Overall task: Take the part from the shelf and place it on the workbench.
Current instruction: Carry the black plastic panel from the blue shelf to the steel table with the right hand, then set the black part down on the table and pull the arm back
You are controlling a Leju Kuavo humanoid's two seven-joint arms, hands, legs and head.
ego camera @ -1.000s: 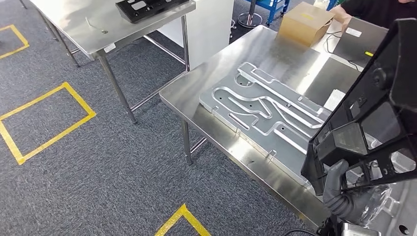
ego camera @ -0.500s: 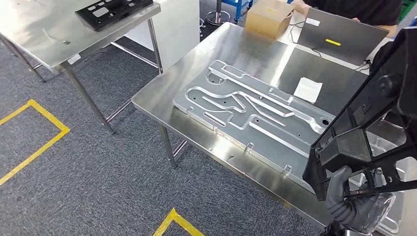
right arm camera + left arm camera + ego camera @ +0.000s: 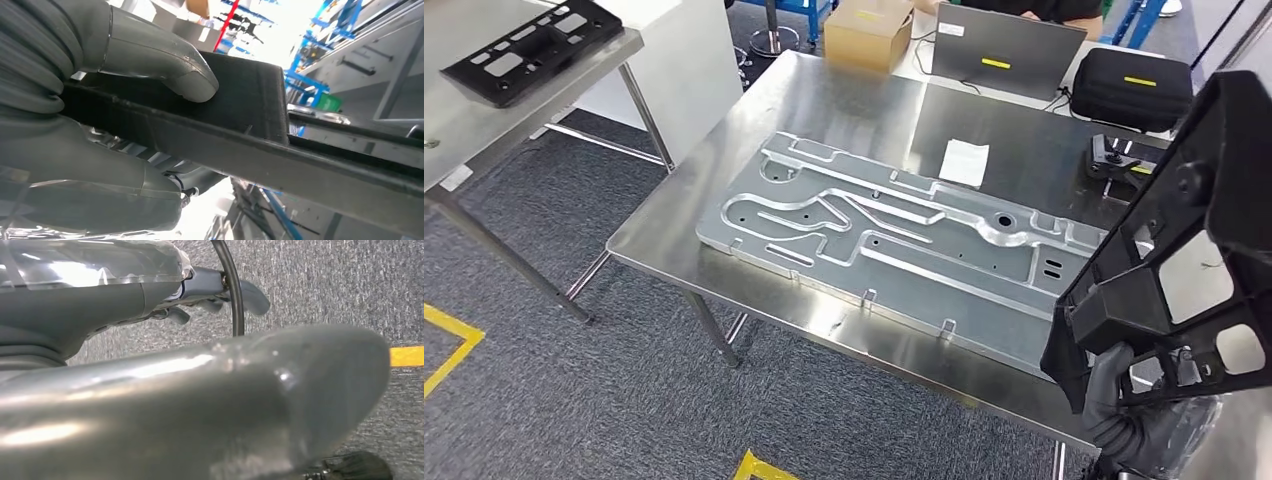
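Observation:
A large black plastic frame part stands tilted upright at the right of the head view, over the right end of the steel workbench. My right hand grips its lower edge from below. In the right wrist view the thumb presses on the part's flat face with the fingers curled under it. A machined aluminium plate with grooves lies across the workbench. My left hand hangs over the grey carpet with nothing in it, its fingers apart from the thumb.
A second steel table at the left carries another black part. At the workbench's far side are a cardboard box, a laptop, a black case and a white paper. Yellow tape marks the floor.
The whole picture has shifted: the camera has swung so the workbench now lies more central and square-on. The black part stays in my right hand at the same spot in view.

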